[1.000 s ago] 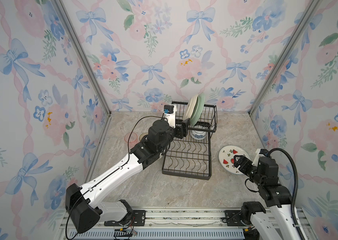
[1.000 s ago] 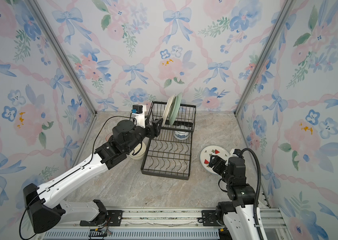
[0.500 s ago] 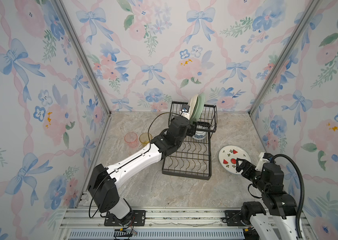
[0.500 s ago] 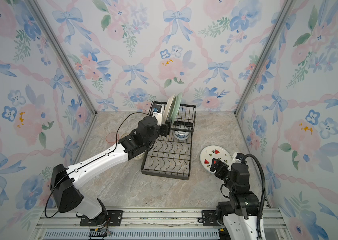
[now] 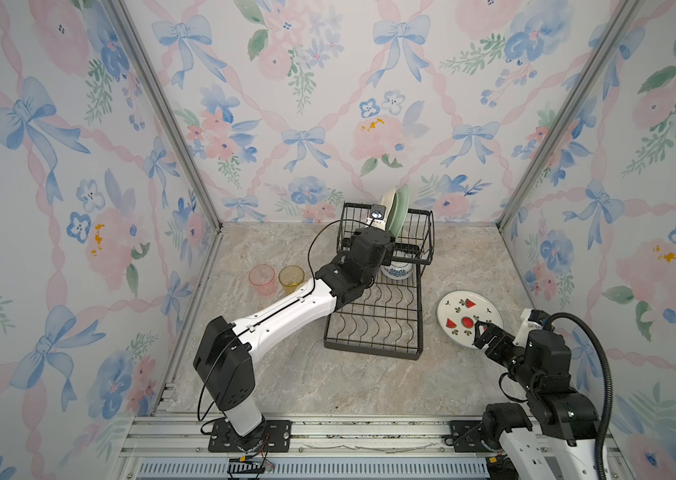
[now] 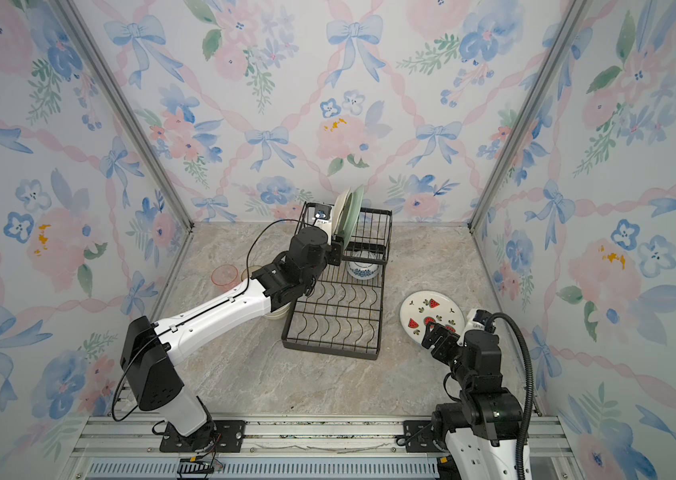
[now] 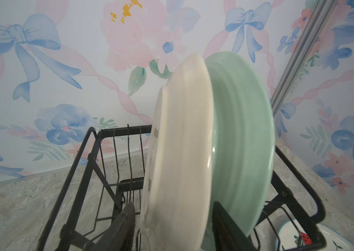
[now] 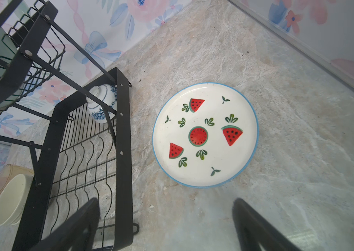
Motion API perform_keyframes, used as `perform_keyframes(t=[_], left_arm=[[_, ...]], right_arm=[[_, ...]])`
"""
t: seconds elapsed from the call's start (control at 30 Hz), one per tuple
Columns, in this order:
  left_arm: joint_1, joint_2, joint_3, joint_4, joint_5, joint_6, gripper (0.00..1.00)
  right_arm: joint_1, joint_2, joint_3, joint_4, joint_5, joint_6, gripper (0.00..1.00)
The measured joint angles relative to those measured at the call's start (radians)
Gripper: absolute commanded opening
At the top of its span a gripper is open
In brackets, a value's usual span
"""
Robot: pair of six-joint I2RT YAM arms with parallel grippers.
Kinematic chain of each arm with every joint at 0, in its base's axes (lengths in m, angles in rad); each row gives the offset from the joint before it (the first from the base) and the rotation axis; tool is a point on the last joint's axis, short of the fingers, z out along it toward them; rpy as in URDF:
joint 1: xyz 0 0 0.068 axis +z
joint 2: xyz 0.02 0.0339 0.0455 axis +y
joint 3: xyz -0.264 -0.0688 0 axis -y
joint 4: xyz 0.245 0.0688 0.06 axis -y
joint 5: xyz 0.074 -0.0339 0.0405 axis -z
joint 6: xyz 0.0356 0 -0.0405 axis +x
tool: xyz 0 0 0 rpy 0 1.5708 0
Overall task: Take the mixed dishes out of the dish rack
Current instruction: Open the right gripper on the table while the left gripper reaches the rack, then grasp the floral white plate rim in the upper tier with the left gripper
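Observation:
The black wire dish rack [image 5: 369,353] [image 6: 328,351] stands mid-table. In its raised basket a cream plate [image 5: 388,203] [image 7: 182,152] and a pale green plate [image 5: 399,212] [image 7: 241,141] stand on edge, side by side. My left gripper [image 5: 387,236] [image 7: 173,226] is open and straddles the cream plate's lower rim. One finger sits between the two plates, the other a sliver off the cream plate's outer face. A blue-and-white bowl [image 5: 397,270] [image 8: 103,104] sits under the basket. The watermelon plate [image 5: 463,316] [image 8: 204,134] lies flat on the table. My right gripper [image 5: 479,330] [image 8: 165,223] hangs open beside it, holding nothing.
A pink tumbler [image 5: 262,278] and a yellow tumbler [image 5: 291,278] stand on the table left of the rack. Cream bowls [image 6: 276,311] [image 8: 8,200] sit beside them, partly under my left arm. Floral walls close in on three sides.
My left arm has swung from the rack's left side to the basket and its jaws have narrowed around the cream plate. My right gripper drew back from the watermelon plate and opened slightly wider.

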Motion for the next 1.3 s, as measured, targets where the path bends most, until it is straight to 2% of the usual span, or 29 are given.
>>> perform_keyframes(t=[0.53, 0.6, 0.73, 0.8, 0.97, 1.1, 1.2, 1.3], left_arm=[[0.049, 0.016, 0.005, 0.012, 0.039, -0.011, 0.43], [0.053, 0.017, 0.005, 0.014, 0.050, -0.012, 0.34], [0.060, 0.026, 0.009, 0.018, 0.055, -0.010, 0.33], [0.062, 0.034, 0.018, 0.017, 0.053, -0.007, 0.29], [0.072, 0.045, 0.032, 0.016, 0.033, 0.006, 0.22], [0.074, 0.056, 0.042, 0.015, -0.007, 0.019, 0.21], [0.072, 0.059, 0.046, 0.013, -0.024, 0.023, 0.13], [0.071, 0.060, 0.051, 0.008, -0.045, 0.026, 0.13]], right_arm=[[0.000, -0.011, 0.000, -0.030, 0.053, 0.000, 1.00], [0.000, -0.011, 0.000, -0.031, 0.058, 0.000, 1.00], [0.000, -0.011, 0.000, -0.033, 0.064, 0.001, 1.00], [0.000, -0.011, 0.000, -0.033, 0.066, 0.001, 1.00], [0.000, -0.010, 0.000, -0.035, 0.072, 0.001, 1.00], [0.000, -0.010, 0.000, -0.036, 0.075, 0.001, 1.00], [0.000, -0.010, 0.000, -0.036, 0.075, 0.001, 0.99], [0.000, -0.010, 0.000, -0.036, 0.075, 0.001, 0.99]])
